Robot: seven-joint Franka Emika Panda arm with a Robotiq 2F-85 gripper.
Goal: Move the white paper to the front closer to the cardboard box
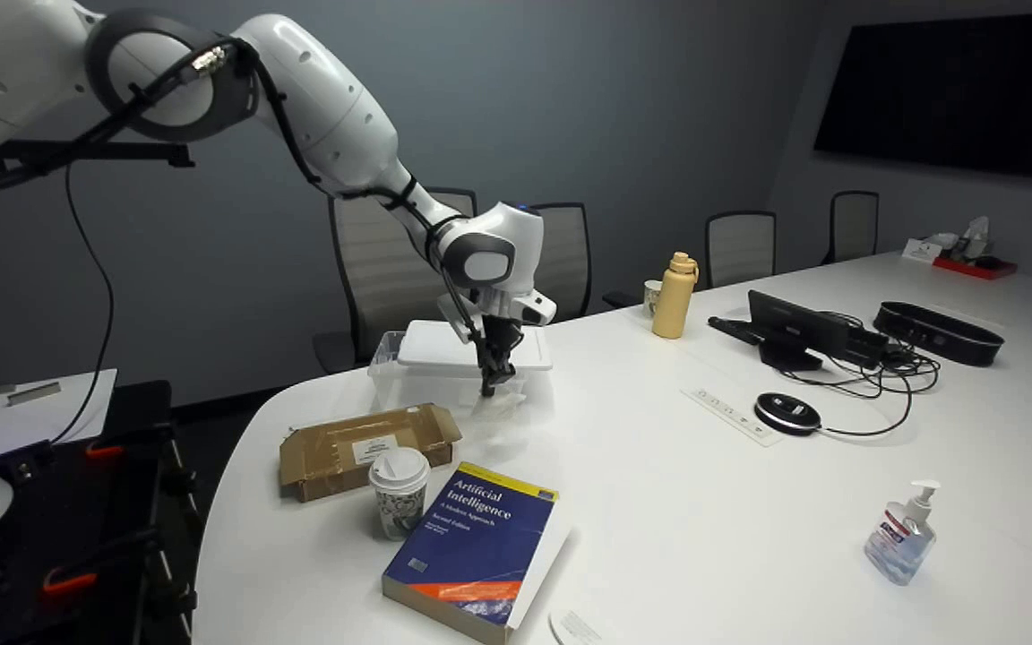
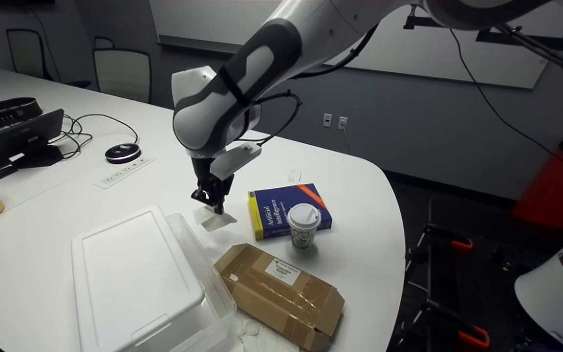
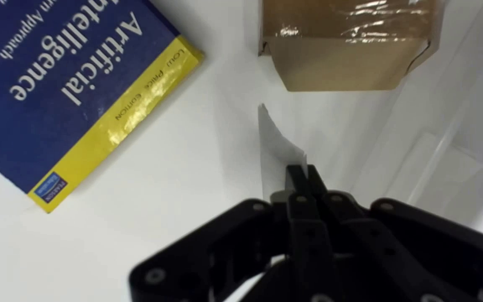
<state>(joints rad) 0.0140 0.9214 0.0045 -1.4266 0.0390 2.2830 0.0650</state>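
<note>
The white paper is a thin, bent sheet; it shows in both exterior views [image 1: 500, 410] [image 2: 218, 221] and in the wrist view [image 3: 274, 147]. My gripper [image 1: 489, 391] is shut on an edge of it, with the sheet pinched between the fingertips; the gripper also shows in an exterior view [image 2: 218, 211] and the wrist view [image 3: 304, 167]. I cannot tell whether the sheet's lower edge touches the table. The tan cardboard box [image 1: 323, 461] lies on the table, apart from the paper; it also shows in an exterior view [image 2: 271, 293] and the wrist view [image 3: 342, 63].
A blue book [image 1: 480, 537] lies near the paper and box. A lidded paper cup [image 2: 302, 232] stands between book and box. A clear plastic bin with a white lid [image 2: 135, 278] stands beside the box. Crumpled white material [image 2: 249, 327] lies by the box. A sanitizer bottle [image 1: 899, 542] stands farther off.
</note>
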